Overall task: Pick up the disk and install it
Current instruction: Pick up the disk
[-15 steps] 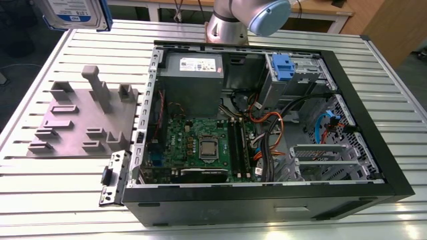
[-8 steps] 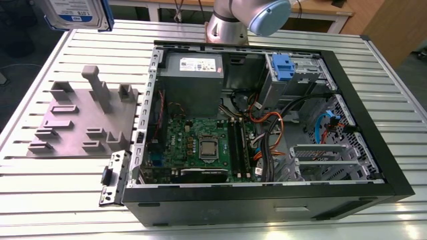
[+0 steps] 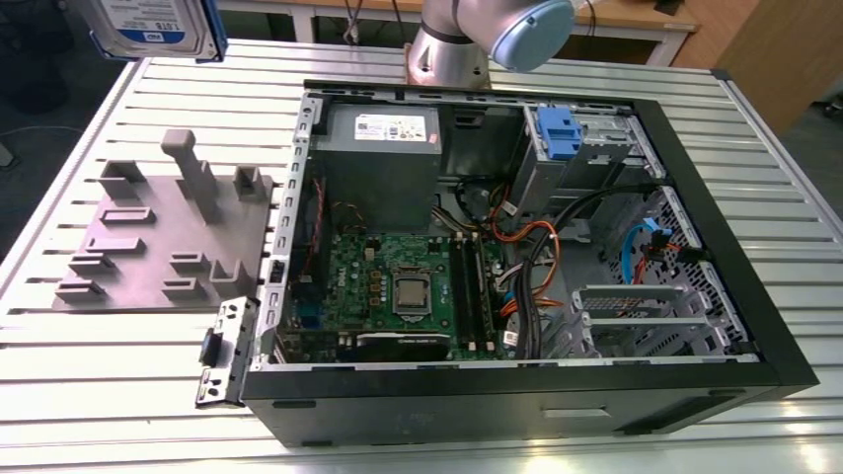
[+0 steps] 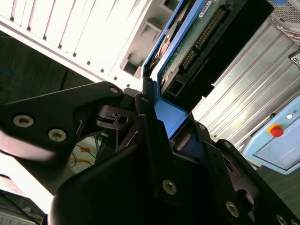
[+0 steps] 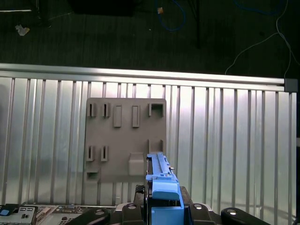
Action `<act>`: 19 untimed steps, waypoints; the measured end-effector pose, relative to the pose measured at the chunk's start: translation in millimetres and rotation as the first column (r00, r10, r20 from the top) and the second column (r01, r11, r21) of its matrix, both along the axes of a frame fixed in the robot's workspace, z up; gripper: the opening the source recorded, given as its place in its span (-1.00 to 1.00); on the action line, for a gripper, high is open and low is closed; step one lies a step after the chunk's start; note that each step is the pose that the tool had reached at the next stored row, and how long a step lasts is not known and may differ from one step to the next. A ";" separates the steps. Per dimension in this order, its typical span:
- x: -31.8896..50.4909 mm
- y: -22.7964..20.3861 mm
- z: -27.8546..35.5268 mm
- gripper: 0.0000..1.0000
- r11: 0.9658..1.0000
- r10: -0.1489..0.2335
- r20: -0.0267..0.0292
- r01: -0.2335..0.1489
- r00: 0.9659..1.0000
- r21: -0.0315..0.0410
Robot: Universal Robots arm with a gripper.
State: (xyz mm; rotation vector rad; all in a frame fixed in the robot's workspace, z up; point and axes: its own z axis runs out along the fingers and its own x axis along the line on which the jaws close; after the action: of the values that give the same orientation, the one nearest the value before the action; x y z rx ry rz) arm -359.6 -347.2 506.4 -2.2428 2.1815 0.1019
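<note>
Disk [image 3: 152, 25], in its blue carrier, is pinched at the carrier's end by the pincer [image 4: 171, 122]. It hangs high over the bench [image 3: 106, 395] at the exterior view's upper left, above the grey fixture plate [image 3: 165, 237]. The open computer case [image 3: 527, 227] lies well apart on the exterior view's right. Cables [image 3: 527, 247] cross its interior below the blue-clipped drive cage [image 3: 560, 133], and the arm [image 3: 481, 39] stands behind it.

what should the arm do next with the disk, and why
Probably carry the disk sideways toward the open computer case. The gripper is shut on its blue carrier, and the disk hangs in the air on the grey fixture plate side of the table, at the exterior view's left, apart from the case.
</note>
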 end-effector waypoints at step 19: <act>6.4 0.0 0.0 -0.26 1.000 0.000 0.000 0.000 1.000 0.000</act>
State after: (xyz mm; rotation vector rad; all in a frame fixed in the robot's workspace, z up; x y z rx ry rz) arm -353.2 -347.2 506.4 -2.2428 2.1815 0.1019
